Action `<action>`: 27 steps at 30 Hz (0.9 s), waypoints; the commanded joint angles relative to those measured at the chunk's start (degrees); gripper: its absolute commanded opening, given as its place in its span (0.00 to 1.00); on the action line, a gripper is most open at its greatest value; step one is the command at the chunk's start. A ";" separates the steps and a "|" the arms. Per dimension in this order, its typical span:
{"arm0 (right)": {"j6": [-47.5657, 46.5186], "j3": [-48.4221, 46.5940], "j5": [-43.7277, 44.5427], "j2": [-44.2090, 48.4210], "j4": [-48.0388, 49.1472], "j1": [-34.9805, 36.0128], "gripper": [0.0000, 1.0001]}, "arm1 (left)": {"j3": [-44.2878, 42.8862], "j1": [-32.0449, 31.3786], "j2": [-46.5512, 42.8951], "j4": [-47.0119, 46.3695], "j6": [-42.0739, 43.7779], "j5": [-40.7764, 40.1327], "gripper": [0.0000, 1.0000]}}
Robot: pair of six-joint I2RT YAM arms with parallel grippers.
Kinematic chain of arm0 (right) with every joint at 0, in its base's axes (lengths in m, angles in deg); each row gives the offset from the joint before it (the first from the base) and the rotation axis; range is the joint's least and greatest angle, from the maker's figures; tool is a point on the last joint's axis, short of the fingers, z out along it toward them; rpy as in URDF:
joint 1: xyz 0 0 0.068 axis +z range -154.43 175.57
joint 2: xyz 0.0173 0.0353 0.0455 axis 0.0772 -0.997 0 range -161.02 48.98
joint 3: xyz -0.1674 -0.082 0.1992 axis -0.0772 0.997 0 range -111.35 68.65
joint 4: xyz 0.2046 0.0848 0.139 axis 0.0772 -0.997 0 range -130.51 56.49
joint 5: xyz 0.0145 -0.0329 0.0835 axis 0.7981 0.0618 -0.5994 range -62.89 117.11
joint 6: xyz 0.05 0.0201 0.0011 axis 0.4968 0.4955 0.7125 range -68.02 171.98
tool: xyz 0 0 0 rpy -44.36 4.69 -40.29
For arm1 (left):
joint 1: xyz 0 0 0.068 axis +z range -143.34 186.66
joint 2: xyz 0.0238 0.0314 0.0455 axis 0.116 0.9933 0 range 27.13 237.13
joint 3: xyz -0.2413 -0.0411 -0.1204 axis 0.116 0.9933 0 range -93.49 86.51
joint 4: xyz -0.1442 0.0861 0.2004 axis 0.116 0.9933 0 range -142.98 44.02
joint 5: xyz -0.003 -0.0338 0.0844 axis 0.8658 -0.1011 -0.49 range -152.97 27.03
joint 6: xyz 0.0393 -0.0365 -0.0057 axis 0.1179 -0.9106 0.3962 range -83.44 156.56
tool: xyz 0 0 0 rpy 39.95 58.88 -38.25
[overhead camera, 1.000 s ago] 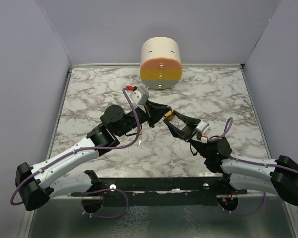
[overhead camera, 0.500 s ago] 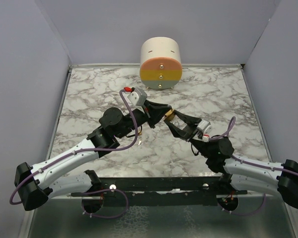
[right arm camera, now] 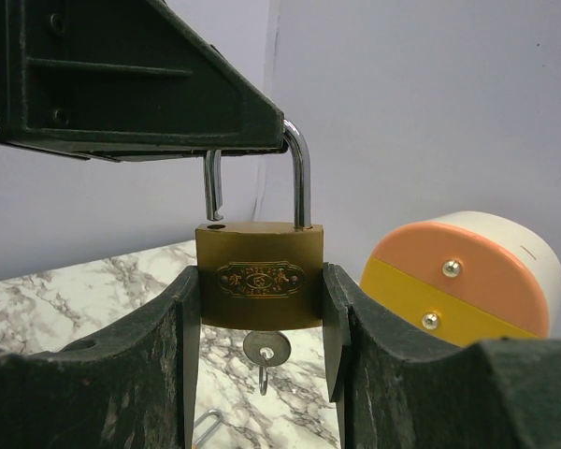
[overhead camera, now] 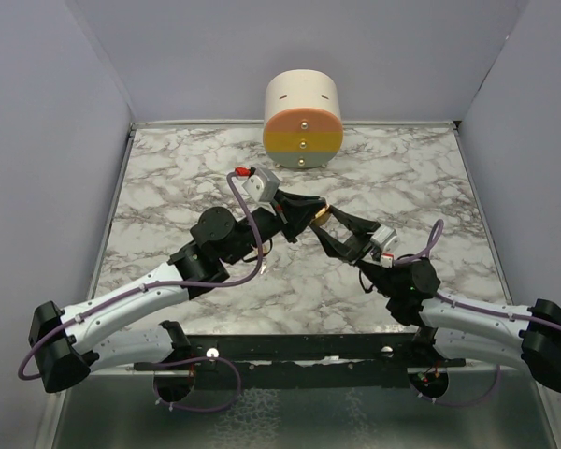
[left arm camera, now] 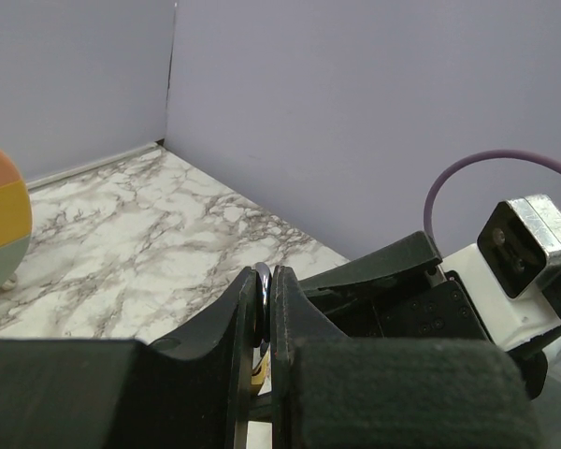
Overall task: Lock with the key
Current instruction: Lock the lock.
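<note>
Most of key [right arm camera: 266,350] inside padlock [right arm camera: 260,276]

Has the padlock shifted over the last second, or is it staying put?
It's staying put. In the top view the padlock has not visibly moved.

Brass-col. padlock [right arm camera: 259,274], silver key [right arm camera: 266,352]; wht marble table [overhead camera: 168,178] w/ grey veins.

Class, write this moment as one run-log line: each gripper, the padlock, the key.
left gripper: shut on shackle | right gripper: shut on padlock | shackle: open | key: in keyhole
</note>
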 commanded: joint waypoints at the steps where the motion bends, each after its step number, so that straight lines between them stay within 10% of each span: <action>1: -0.18 -4.05 6.35 0.51 11.13 -0.34 0.01 | 2.39 -2.79 1.15 4.25 -1.79 3.47 0.00; 24: 1.33 -7.84 9.72 2.51 16.32 -0.35 0.01 | 9.36 -3.61 -0.61 -0.40 -2.43 2.14 0.00; 27: 1.05 -8.46 8.67 2.26 14.49 -0.36 0.01 | 9.37 -3.60 -1.40 -0.62 -1.84 2.63 0.17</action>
